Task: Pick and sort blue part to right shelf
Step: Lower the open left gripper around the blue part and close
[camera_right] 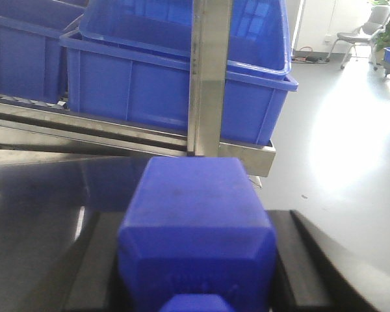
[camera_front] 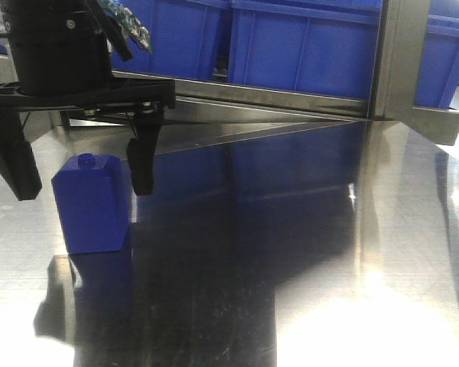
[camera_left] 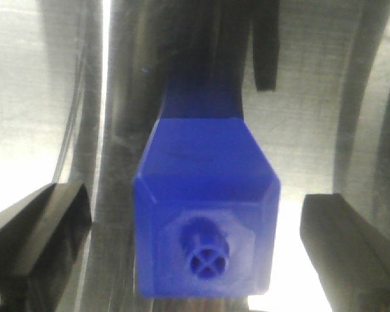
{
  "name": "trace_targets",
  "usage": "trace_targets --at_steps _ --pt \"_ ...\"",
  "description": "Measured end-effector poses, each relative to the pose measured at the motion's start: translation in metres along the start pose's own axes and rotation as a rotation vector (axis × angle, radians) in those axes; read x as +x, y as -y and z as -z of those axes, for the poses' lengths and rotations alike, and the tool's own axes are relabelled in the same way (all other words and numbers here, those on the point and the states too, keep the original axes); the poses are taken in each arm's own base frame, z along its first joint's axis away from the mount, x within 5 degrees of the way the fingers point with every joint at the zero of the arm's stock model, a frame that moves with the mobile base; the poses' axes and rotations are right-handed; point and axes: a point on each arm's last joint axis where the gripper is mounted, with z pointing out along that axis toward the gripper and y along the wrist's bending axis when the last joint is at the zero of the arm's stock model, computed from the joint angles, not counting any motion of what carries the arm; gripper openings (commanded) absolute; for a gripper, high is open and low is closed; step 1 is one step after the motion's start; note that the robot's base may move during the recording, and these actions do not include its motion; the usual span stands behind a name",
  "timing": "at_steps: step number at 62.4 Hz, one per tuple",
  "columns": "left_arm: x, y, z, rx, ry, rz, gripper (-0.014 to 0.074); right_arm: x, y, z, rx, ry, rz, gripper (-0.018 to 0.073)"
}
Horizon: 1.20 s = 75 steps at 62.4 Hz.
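Observation:
In the right wrist view my right gripper [camera_right: 196,260] is shut on the blue part [camera_right: 195,221], a dark-blue boxy body whose small round stud shows at the bottom edge. Black fingers [camera_right: 94,260] press both of its sides. Beyond it stands the right shelf [camera_right: 208,78], a steel frame carrying large blue bins [camera_right: 136,84]. My left gripper [camera_front: 84,189] is open and straddles a different blue block [camera_front: 92,202] with a small round stud, upright on the steel table [camera_front: 306,252]. From the left wrist, that block [camera_left: 205,214] sits between the spread fingers [camera_left: 39,234], untouched.
The shelf's steel rail [camera_front: 275,99] and post [camera_front: 398,61] border the table's far edge, with blue bins [camera_front: 306,46] above. A chair [camera_right: 361,36] stands on the grey floor [camera_right: 338,143] far right of the shelf.

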Motion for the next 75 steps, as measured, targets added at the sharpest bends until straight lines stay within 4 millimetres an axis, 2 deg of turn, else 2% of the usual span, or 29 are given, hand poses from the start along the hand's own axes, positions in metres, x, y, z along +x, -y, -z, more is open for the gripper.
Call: trace_targets --at_steps 18,41,63,75 --pt "-0.002 0.003 -0.021 -0.041 -0.06 0.002 0.069 0.0 0.0 0.0 0.0 0.0 0.0 0.0385" --pt "-0.003 0.003 -0.022 -0.04 -0.058 0.002 0.0688 0.0 0.0 0.0 0.0 0.0 0.0 0.0385" --pt "-0.002 0.005 -0.022 -0.037 -0.055 -0.002 0.0488 0.0 0.0 0.0 0.0 0.0 0.0 0.0385" --pt "-0.003 0.005 -0.022 -0.035 -0.052 -0.002 0.0419 0.0 0.0 0.0 0.0 0.0 0.002 0.0385"
